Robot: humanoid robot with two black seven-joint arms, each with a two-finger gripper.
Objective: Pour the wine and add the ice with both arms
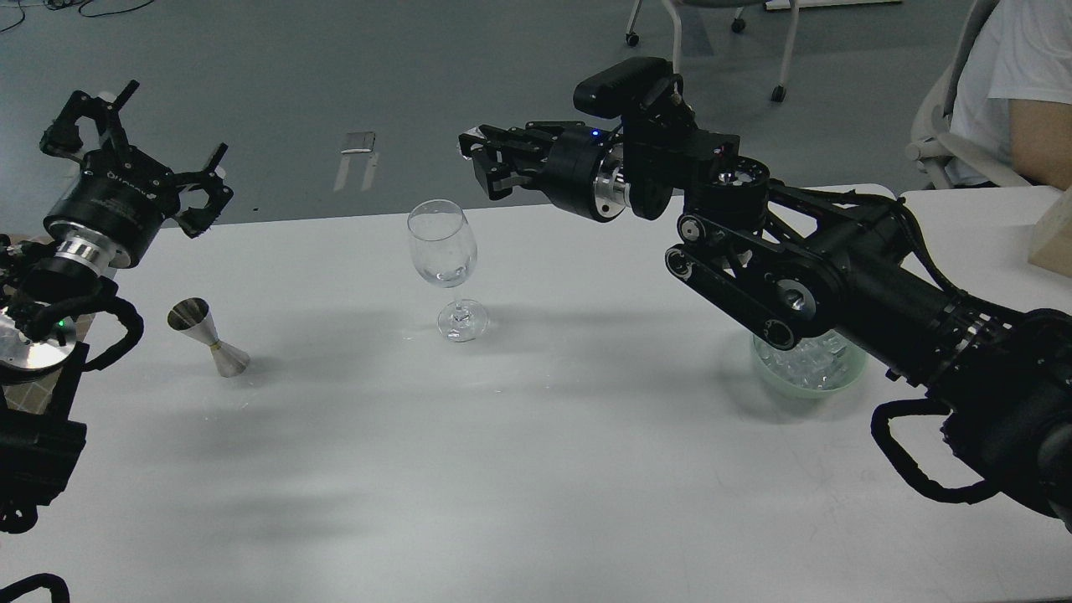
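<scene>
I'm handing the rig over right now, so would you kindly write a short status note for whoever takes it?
Left end effector: open, empty, raised above the table's left edge.
Right end effector: raised just right of the wine glass; open or shut unclear.
Jigger stands left of the glass.
Ice sits in the green bowl, partly hidden under the right arm.
No wine visible in the glass; no ice in it either.

On the table (536,469), the wine glass (444,268) stands mid-back, the measuring cup (205,335) well off to its left, the bowl (808,368) of ice (814,362) far right, under the right arm (837,268).
</scene>
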